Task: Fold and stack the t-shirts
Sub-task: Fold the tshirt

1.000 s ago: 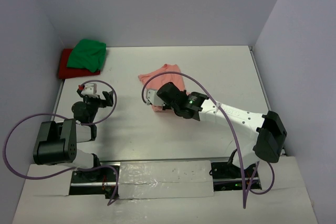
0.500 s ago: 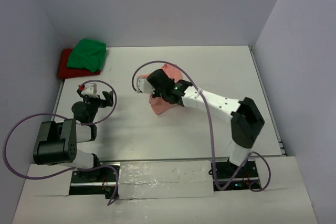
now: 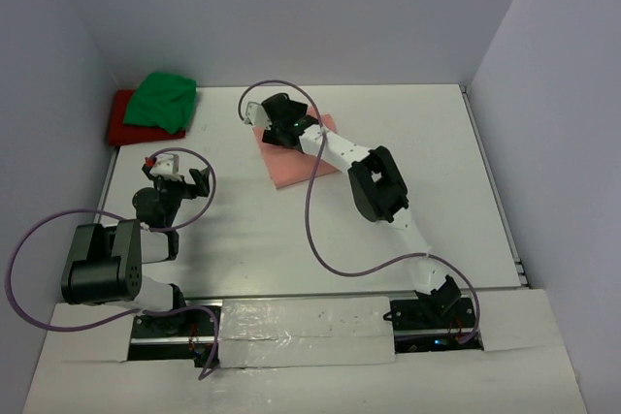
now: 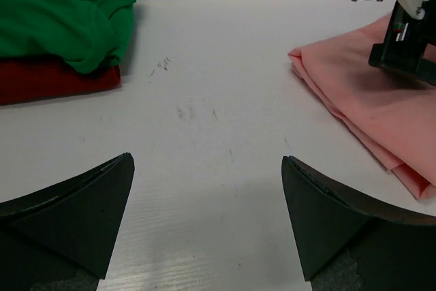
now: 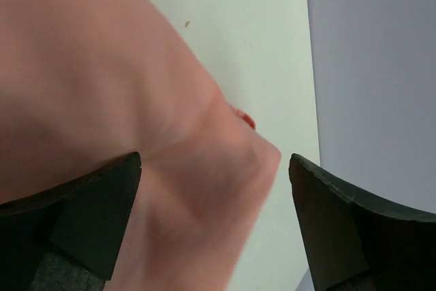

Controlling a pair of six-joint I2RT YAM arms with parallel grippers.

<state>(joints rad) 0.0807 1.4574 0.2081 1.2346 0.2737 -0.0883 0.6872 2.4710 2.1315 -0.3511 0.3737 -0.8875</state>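
Pink shirt (image 3: 299, 164): folded flat, mid-table. Right gripper (image 5: 216, 161) is spread wide over its far edge, holding nothing; pinch every layer before you lift.
Green shirt (image 3: 162, 101) on red shirt (image 3: 118, 125): back-left corner.
Left gripper (image 4: 207, 160): parted, empty.
Table (image 3: 417, 143): white, scuffed.
Walls (image 3: 291, 7): plain grey.

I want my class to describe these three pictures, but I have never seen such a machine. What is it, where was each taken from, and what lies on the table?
Two robot arms are bolted at the near edge of a table, each ending in a two-finger gripper. The overhead picture shows both; the other two come from cameras on the wrists. The left gripper is open above bare table. The right gripper is open over a folded salmon-pink shirt. A green shirt lies on a red shirt in the far left corner. Nothing looks gripped.
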